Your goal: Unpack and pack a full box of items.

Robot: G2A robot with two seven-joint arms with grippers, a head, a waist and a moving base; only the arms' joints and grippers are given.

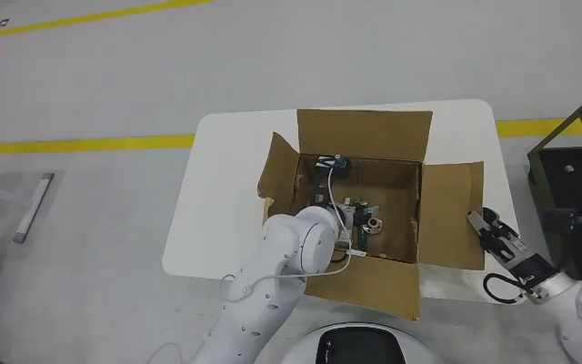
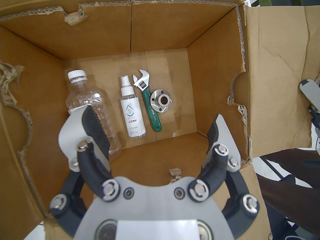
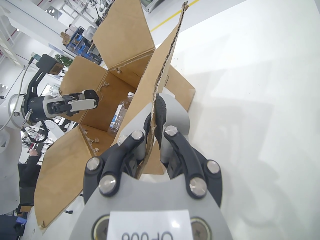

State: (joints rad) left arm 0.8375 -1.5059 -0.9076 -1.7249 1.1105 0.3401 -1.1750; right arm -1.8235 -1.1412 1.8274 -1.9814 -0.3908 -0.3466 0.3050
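Your left hand (image 2: 153,121) hangs released over the box (image 2: 160,26); the bottle (image 2: 87,96) lies just below it, long axis pointing away; your right hand (image 3: 156,111) clenches the flap (image 3: 160,63).

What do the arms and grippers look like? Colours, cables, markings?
The left gripper and right gripper match: grey base plate with a white label, black linkages with silver bolts, pale finger shells with black textured pads. The left arm is glossy white with a thin white cable; a black cable loops by the right wrist.
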